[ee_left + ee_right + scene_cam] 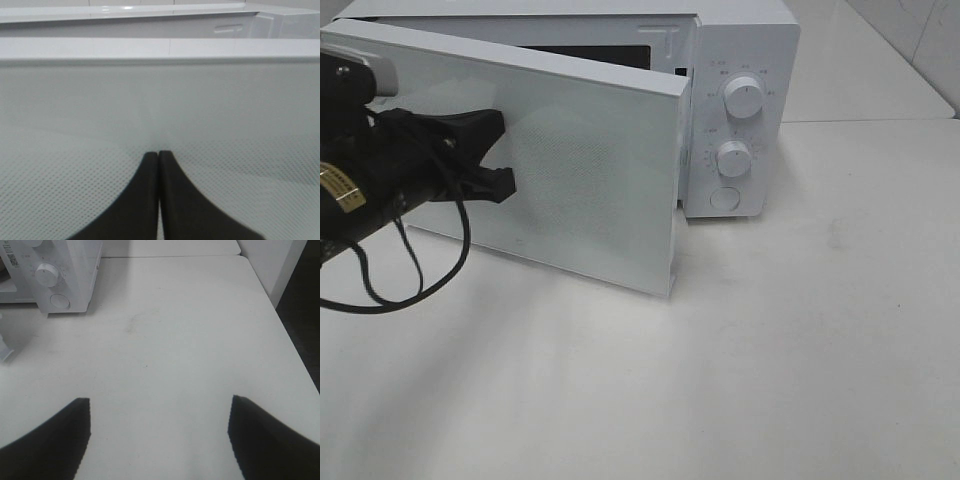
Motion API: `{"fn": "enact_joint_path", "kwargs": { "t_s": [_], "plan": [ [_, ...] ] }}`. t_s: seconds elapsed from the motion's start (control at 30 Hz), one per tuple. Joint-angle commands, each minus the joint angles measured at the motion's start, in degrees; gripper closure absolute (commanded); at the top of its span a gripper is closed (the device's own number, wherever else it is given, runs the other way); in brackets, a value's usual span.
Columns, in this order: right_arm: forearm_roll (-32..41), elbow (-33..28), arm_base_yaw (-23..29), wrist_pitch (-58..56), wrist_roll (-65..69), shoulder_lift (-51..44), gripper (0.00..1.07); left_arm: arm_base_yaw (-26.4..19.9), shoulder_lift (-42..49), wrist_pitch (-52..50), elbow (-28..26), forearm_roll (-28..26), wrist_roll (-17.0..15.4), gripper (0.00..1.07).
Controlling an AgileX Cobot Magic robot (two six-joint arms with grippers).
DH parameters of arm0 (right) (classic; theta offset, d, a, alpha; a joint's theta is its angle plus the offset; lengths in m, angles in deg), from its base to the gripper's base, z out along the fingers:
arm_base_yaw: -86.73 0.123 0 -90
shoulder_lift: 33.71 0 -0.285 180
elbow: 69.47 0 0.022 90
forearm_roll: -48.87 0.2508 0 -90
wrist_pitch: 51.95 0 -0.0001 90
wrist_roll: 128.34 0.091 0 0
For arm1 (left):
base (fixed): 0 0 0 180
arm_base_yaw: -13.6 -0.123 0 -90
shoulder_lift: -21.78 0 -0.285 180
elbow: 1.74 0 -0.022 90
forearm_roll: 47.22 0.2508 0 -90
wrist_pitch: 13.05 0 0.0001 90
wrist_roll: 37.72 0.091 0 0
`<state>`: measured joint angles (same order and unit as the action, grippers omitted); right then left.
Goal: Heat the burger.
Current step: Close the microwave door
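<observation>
- Exterior high view: a white microwave oven [745, 60] stands at the back of the white bench [790, 360]. Its door [590, 180] is swung partway out, with a dark gap showing above its top edge.
- The oven's control panel carries an upper knob [742, 98], a lower knob [733, 157] and a round button [724, 197].
- The left end effector [500, 150] reaches in from the left and sits in front of the door's outer face. Whether it touches the door cannot be told. A black cable [415, 270] loops below the arm.
- The burger shows nowhere in this view, and the door hides the oven's cavity.
- Left wrist view: the left end effector [159, 155] is clenched, its two black fingers [142, 200] pressed together with nothing between them. The tips point at the dotted mesh of the door [225, 115]. The oven body [150, 10] lies beyond the door's top edge. No burger is visible.
- Right wrist view: the right end effector [160, 404] is released, its fingers [50, 440] spread wide over bare bench [175, 340] and gripping nothing. The microwave oven [75, 285] stands well apart from it, showing a knob [48, 274] and the button [60, 301]. No burger is visible here either.
</observation>
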<state>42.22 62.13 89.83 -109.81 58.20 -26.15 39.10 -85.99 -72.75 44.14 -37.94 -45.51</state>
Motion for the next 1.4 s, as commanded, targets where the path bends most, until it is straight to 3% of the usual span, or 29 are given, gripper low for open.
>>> {"fn": "enact_joint_path", "kwargs": {
  "t_s": [0.03, 0.23, 0.3, 0.4, 0.63, 0.9, 1.0, 1.07, 1.2, 1.4],
  "plan": [
    [0.1, -0.2, -0.4, 0.7, 0.6, -1.5, 0.32, 1.6, -0.9, 1.7, -2.2, -2.4, 0.3, 1.07],
    [0.1, -0.2, -0.4, 0.7, 0.6, -1.5, 0.32, 4.8, -3.5, 5.0, -7.2, -8.5, 0.4, 1.07],
    [0.1, -0.2, -0.4, 0.7, 0.6, -1.5, 0.32, 6.2, -5.0, 6.9, -10.1, -11.3, 2.9, 1.07],
    [0.1, -0.2, -0.4, 0.7, 0.6, -1.5, 0.32, 6.6, -5.4, 7.6, -11.0, -12.3, 3.8, 1.07],
    [0.1, -0.2, -0.4, 0.7, 0.6, -1.5, 0.32, 9.3, -8.8, 10.1, -17.7, -21.2, 9.5, 1.07],
    [0.1, -0.2, -0.4, 0.7, 0.6, -1.5, 0.32, 9.5, -11.8, 14.6, -24.8, -26.6, 10.7, 1.07],
    [0.1, -0.2, -0.4, 0.7, 0.6, -1.5, 0.32, 9.5, -12.0, 15.0, -25.3, -27.2, 11.0, 1.07],
    [0.1, -0.2, -0.4, 0.7, 0.6, -1.5, 0.32, 9.5, -13.2, 15.7, -27.7, -29.0, 13.4, 1.07],
    [0.1, -0.2, -0.4, 0.7, 0.6, -1.5, 0.32, 9.5, -13.1, 15.9, -28.0, -28.5, 13.5, 1.07],
    [0.0, -0.2, -0.4, 0.7, 0.6, -1.5, 0.32, 11.2, -9.9, 19.6, -24.7, -27.0, 13.5, 1.07]
  ]
}}
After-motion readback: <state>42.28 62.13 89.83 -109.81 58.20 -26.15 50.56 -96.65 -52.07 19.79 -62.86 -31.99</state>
